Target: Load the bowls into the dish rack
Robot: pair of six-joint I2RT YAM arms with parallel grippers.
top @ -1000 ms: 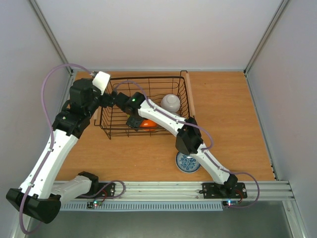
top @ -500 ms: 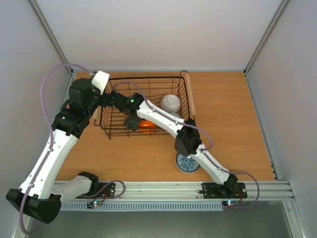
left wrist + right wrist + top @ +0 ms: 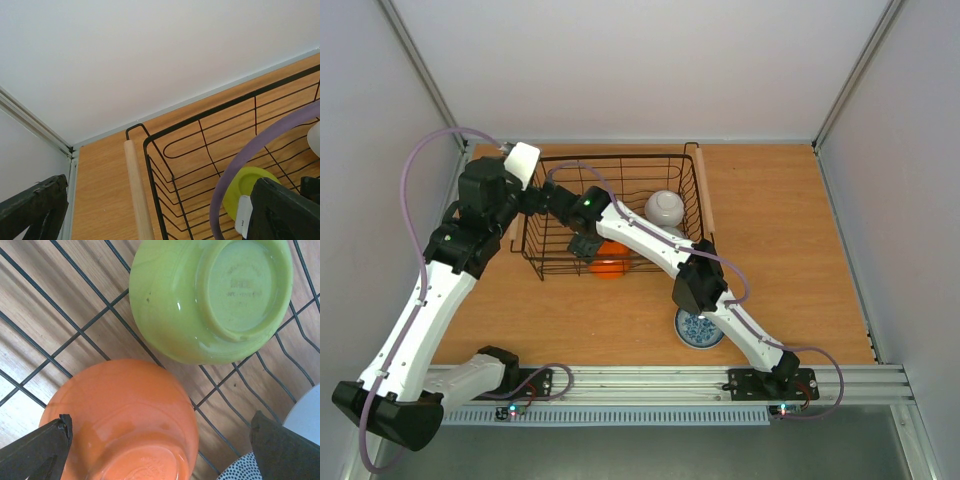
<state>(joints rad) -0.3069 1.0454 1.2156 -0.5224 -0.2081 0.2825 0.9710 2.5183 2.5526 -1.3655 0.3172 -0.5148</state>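
The table (image 3: 770, 250) bears a dish rack (image 3: 620, 157) holding an orange bowl (image 3: 125, 415) and a yellow-green bowl (image 3: 200, 300).

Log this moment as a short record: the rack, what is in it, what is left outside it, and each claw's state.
rack: black wire basket
in rack: orange bowl and green bowl, both upside down; white bowl; speckled bowl, only its edge in view
outside rack: blue-patterned bowl on the table, partly hidden
right claw: open, inside the rack, fingers either side of the orange bowl
left claw: open, holding nothing, by the rack's wooden handle
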